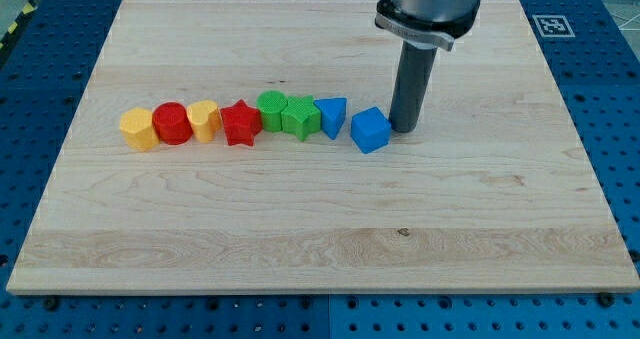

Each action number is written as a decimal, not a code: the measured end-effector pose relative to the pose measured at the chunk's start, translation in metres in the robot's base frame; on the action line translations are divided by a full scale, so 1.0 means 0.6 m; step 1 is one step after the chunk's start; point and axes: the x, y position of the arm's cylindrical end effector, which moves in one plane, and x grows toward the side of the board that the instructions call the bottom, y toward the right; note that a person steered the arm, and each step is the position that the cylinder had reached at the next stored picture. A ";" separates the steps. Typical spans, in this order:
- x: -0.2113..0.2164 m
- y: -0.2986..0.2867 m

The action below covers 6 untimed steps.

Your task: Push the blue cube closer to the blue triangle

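The blue cube [370, 130] lies on the wooden board, just right of the blue triangle [331, 116], with a small gap between them. My tip [405, 129] stands on the board right beside the cube's right side, touching it or nearly so. The dark rod rises from there to the arm's grey head [428, 4] at the view's top. The blue triangle is the right end of a row of blocks and touches a green block on its left.
A row runs leftward from the triangle: a green block [299, 116], a green cylinder [271, 109], a red star [240, 123], a yellow block [204, 120], a red cylinder [172, 123], a yellow block [138, 128]. The wooden board [320, 239] lies on a blue perforated table.
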 end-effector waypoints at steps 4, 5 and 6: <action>0.096 -0.007; 0.091 -0.051; 0.080 -0.057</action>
